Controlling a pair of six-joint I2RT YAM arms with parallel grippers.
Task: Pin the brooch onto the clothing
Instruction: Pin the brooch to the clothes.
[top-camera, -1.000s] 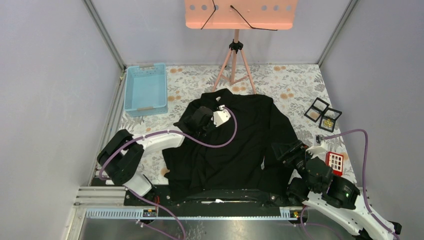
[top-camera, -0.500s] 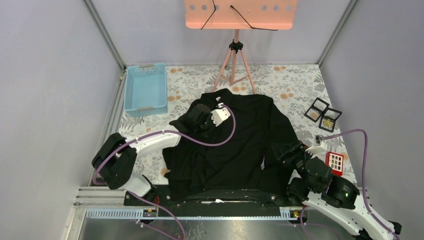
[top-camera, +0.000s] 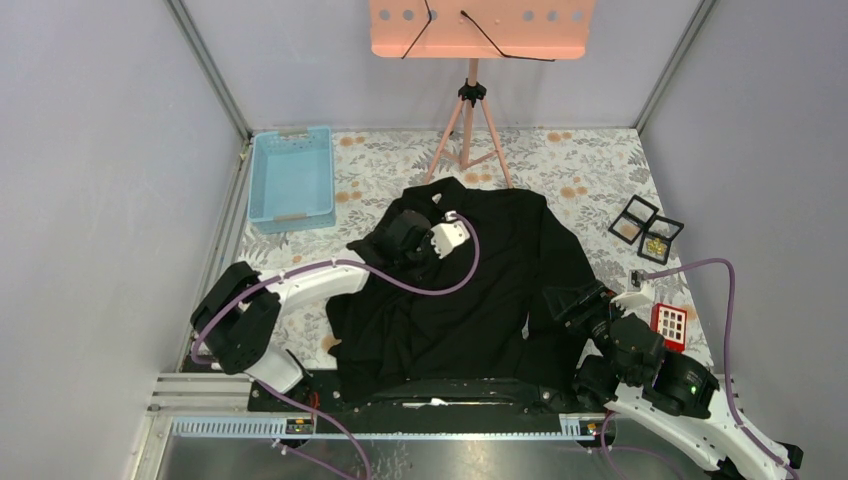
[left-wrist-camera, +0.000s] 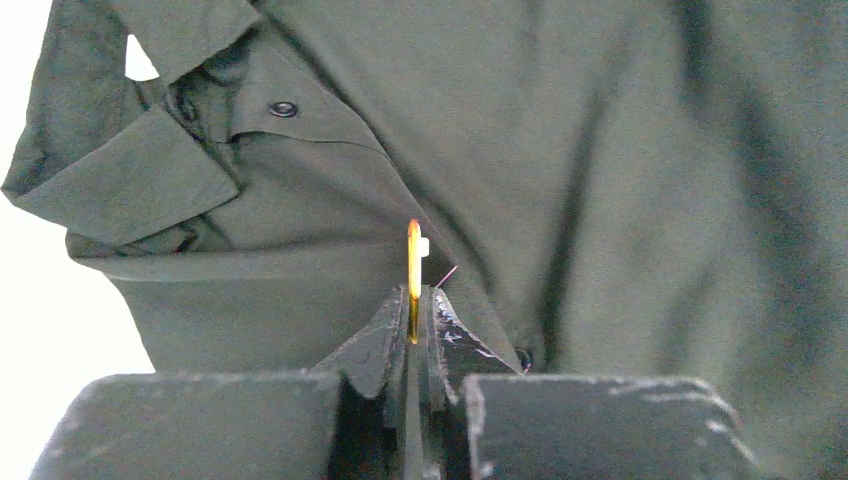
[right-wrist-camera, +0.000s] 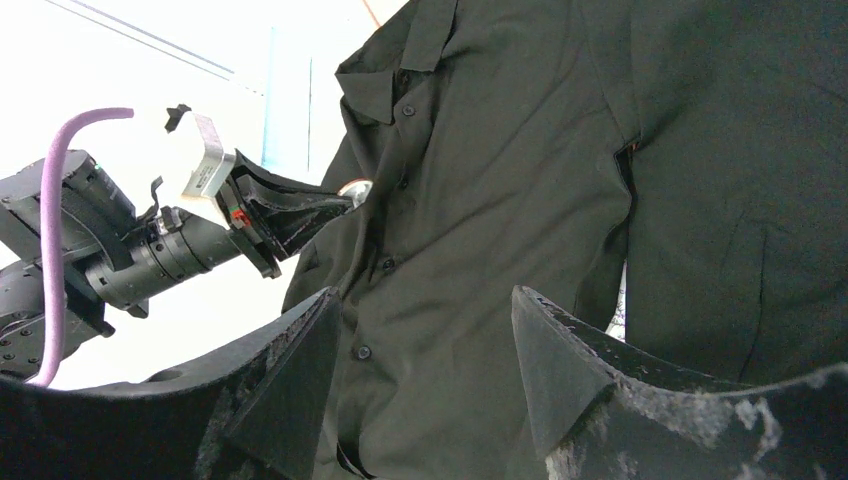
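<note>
Gold shows edge-on in the clamped left gripper (left-wrist-camera: 412, 315): the brooch (left-wrist-camera: 413, 262), held over the shirt (top-camera: 490, 290) front below the collar (left-wrist-camera: 130, 180), not yet pinned. The right gripper (right-wrist-camera: 425, 310) hangs open and empty by the shirt's right side, so the pinning itself is left.

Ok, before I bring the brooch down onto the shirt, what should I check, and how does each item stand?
1. Grip of left pincer on brooch: ok, clamped edge-on, jaws shut.
2. Position of brooch over shirt front, near collar: ok.
3. Pin open and facing the fabric: cannot tell.
4. Contact between brooch and fabric: cannot tell.
5. State of right pincer: ok, open, holding nothing.
6. Fabric braced by right pincer: not ok, it grips no cloth.
</note>
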